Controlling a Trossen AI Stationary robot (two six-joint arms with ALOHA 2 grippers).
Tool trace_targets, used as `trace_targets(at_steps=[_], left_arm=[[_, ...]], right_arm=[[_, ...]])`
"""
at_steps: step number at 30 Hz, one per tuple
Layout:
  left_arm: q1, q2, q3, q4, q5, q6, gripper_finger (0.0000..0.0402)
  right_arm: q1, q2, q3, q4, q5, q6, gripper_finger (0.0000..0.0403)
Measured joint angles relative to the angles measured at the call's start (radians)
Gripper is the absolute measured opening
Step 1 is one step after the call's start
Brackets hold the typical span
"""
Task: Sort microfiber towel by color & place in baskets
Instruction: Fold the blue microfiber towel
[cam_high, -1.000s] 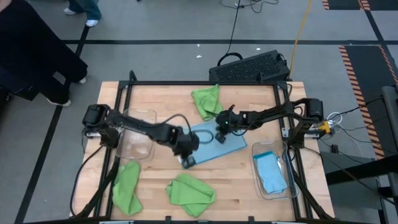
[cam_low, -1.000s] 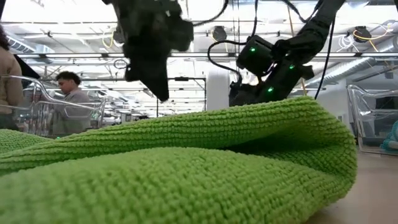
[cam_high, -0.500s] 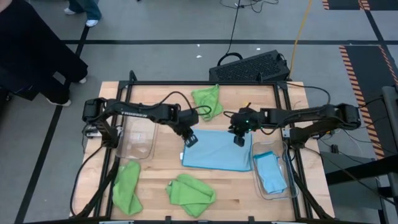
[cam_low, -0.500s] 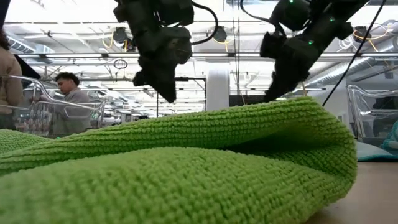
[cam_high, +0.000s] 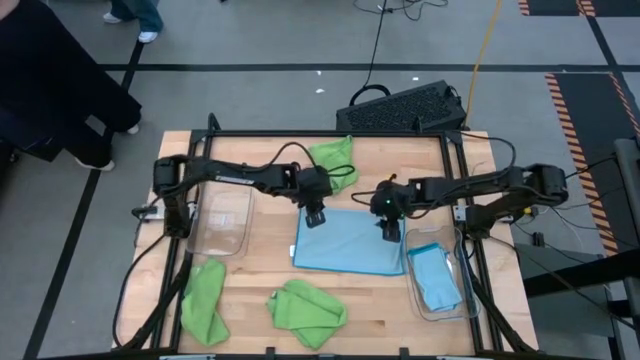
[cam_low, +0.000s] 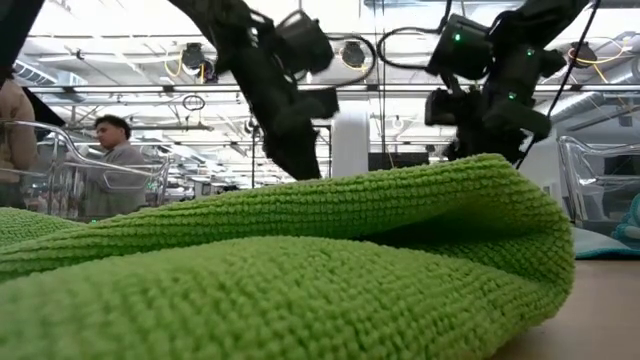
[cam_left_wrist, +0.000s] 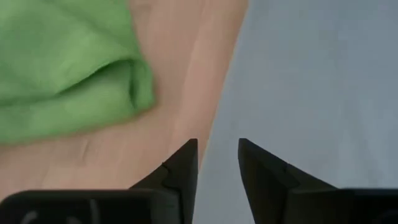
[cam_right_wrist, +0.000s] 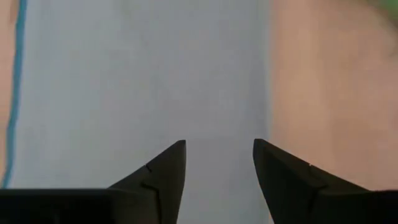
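table (cam_high: 270, 270): light wood butcher-block top with a black frame round it, seen from above
black perforated crate (cam_high: 405, 108): sitting on the floor just past the far edge of the table, cable running off it
flat blue towel (cam_high: 348, 241): light blue, spread out square in the middle of the table, both grippers over its far edge
left basket (cam_high: 222, 218): clear bin on the left side of the table, nothing in it that I can see
right basket (cam_high: 438, 277): clear bin on the right, touching or nearly touching the flat blue towel's near right corner
folded blue towel (cam_high: 436, 279): lying inside the right basket
green towels: one bunched at the far edge (cam_high: 333, 160), one crumpled at the near edge (cam_high: 306, 311), one at the near left corner (cam_high: 204, 300), all lime green and all loose on the wood
left gripper (cam_left_wrist: 217, 163): over the far left corner of the flat blue towel, fingers apart with a narrow gap, nothing pinched between them
right gripper (cam_right_wrist: 219, 167): over the far right corner of that same towel, fingers spread wider, also holding nothing
person (cam_low: 113, 150): in the room behind the table, low and high views
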Motion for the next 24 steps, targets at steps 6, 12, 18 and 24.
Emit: trace_targets(at_steps=[6, 12, 18, 24], left_arm=[[0.047, 0.063, 0.000, -0.019, 0.083, 0.000, 0.0086], [0.052, 0.077, -0.001, -0.127, 0.083, -0.008, 0.0077], [0.038, 0.077, -0.001, -0.189, 0.087, 0.019, 0.0076], [0.031, 0.077, -0.041, -0.164, 0.086, 0.061, 0.0076]], right_arm=[[0.002, 0.017, 0.000, -0.089, 0.012, 0.083, 0.0175], [-0.020, 0.018, 0.000, -0.126, 0.064, 0.115, 0.0217], [-0.047, 0.040, 0.001, -0.120, 0.061, 0.087, 0.0253], [-0.072, 0.128, 0.001, -0.084, 0.066, 0.060, 0.0252]])
